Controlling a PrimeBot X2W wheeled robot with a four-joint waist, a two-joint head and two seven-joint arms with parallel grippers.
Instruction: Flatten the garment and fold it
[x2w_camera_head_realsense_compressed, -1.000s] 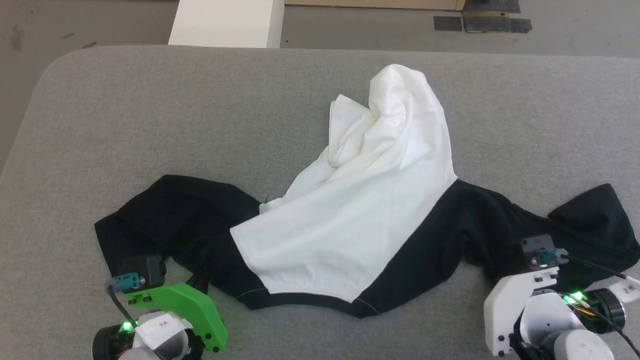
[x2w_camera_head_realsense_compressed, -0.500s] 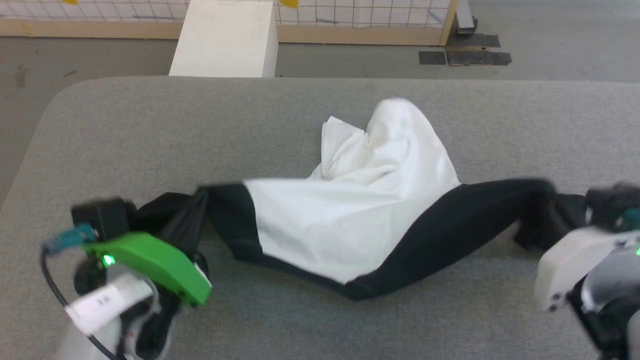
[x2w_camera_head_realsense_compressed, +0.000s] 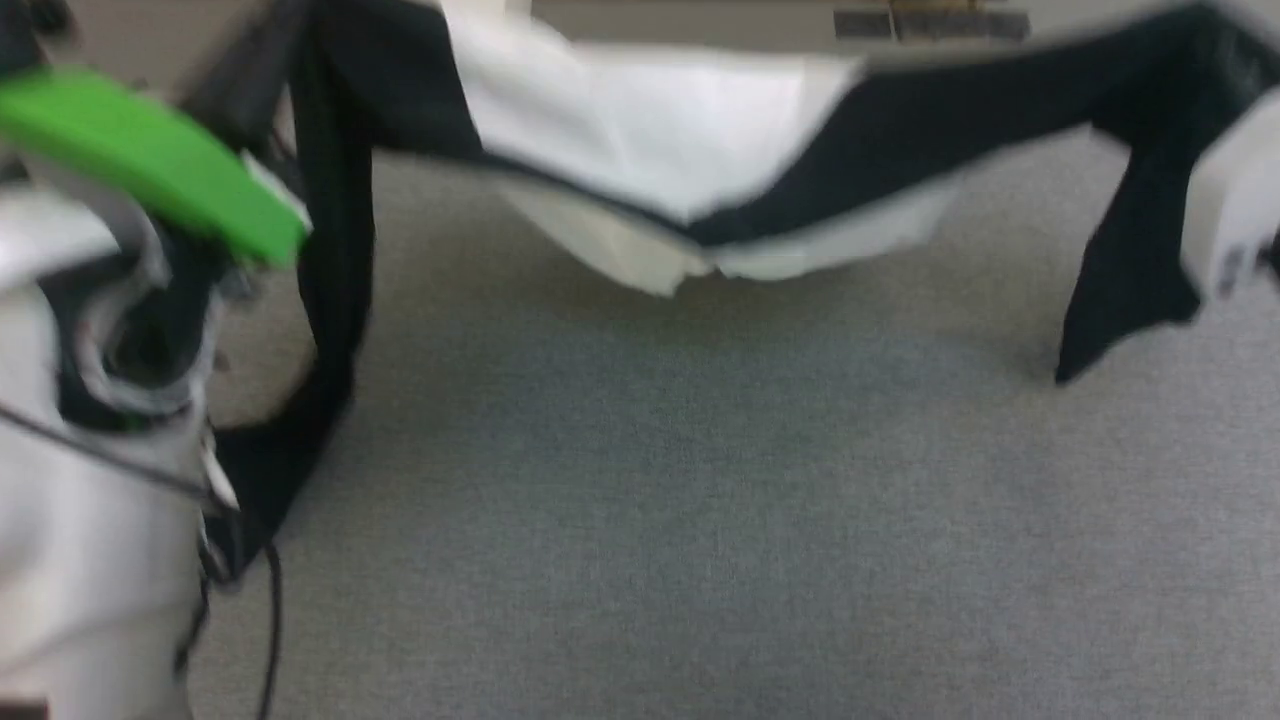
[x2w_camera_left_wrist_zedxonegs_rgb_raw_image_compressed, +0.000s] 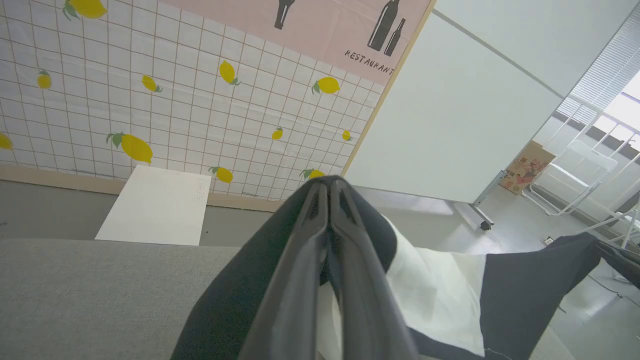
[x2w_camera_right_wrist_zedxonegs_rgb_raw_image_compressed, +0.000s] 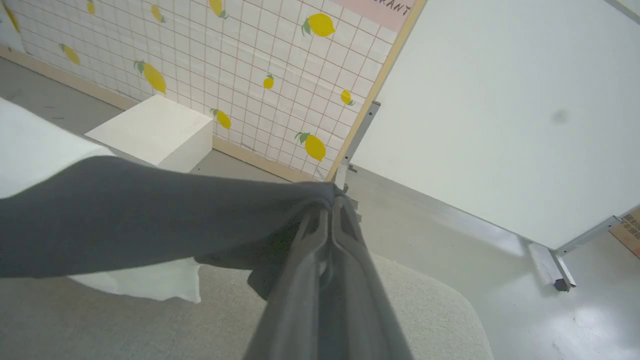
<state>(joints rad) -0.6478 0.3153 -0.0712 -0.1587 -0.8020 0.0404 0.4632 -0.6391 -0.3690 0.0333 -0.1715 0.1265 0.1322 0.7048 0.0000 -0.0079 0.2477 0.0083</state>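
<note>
Garment (x2w_camera_head_realsense_compressed: 650, 140) hangs spread at 12 o'clock above grey pad (x2w_camera_head_realsense_compressed: 700, 520). Left gripper (x2w_camera_left_wrist_zedxonegs_rgb_raw_image_compressed: 329, 187) pinched shut on its black cloth at 10 o'clock, right gripper (x2w_camera_right_wrist_zedxonegs_rgb_raw_image_compressed: 330, 205) likewise at 2 o'clock. Best: hold span taut, lower both evenly, trailing white edge landing first.

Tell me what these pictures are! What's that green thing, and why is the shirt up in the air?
It's a robot with two arms, each ending in a pincer with two long dark fingers. The blurry picture comes from a camera on its head; the green piece is part of its left arm. The other two come from cameras on its wrists, looking along the fingers. The left pincer and the right pincer are each pinched shut on a black part of the T-shirt, so it hangs stretched between them over the grey table. A white box sits on the floor behind.
</note>
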